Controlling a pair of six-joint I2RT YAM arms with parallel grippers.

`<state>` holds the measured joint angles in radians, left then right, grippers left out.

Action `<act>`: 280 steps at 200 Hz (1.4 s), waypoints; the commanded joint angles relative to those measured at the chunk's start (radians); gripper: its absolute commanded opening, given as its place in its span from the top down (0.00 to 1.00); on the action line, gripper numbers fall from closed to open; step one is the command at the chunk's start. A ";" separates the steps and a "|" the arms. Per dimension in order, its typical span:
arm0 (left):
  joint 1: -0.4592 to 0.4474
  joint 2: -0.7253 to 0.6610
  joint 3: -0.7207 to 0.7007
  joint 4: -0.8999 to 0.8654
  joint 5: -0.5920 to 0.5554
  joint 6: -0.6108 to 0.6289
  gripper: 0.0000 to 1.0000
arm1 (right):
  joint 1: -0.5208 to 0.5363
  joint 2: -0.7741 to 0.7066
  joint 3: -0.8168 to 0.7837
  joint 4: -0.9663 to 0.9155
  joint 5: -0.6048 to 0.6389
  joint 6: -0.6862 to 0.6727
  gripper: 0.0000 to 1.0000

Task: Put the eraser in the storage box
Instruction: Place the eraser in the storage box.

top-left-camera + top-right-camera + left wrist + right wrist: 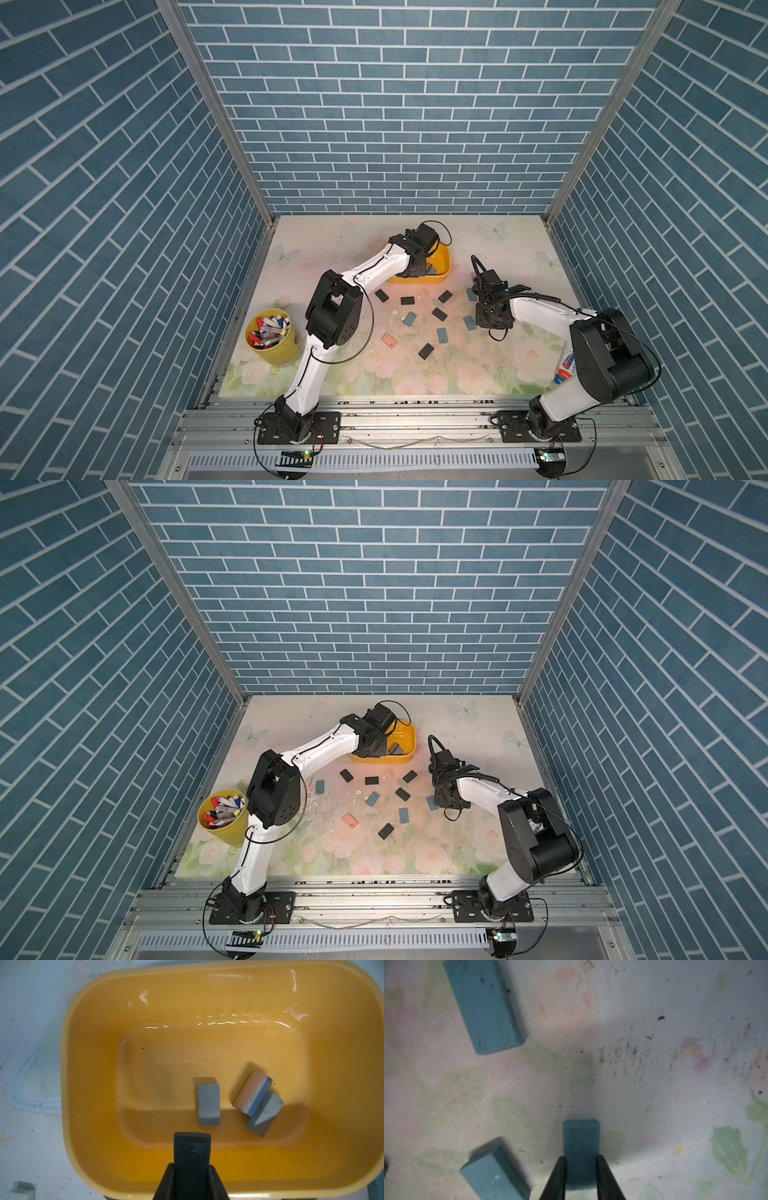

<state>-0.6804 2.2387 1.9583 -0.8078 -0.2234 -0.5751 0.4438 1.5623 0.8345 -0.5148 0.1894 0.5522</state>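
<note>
The yellow storage box stands at the back middle of the table in both top views. My left gripper hangs over its near wall, shut on a black eraser marked 4B. On the box floor lie a grey eraser, a pink and blue striped one and another grey one. Right of the box, low over the flowered mat, my right gripper is shut on a blue eraser. Whether this eraser still rests on the mat I cannot tell.
Loose erasers are scattered mid-table: black ones, blue ones, a pink one. Two blue ones lie close to the right gripper. A round yellow cup of pens stands front left.
</note>
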 commanded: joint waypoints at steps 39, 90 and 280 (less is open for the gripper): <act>-0.005 0.041 0.042 -0.031 0.008 0.008 0.79 | -0.004 0.013 -0.009 0.002 -0.018 0.025 0.79; -0.005 -0.001 0.034 -0.033 -0.032 0.015 0.76 | -0.004 0.012 -0.011 0.009 -0.031 0.023 0.81; -0.005 0.136 0.204 -0.057 -0.077 0.047 0.62 | -0.004 -0.022 -0.026 0.033 -0.051 0.022 0.89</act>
<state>-0.6811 2.3444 2.1334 -0.8227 -0.2943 -0.5369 0.4438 1.5494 0.8326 -0.5144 0.1776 0.5522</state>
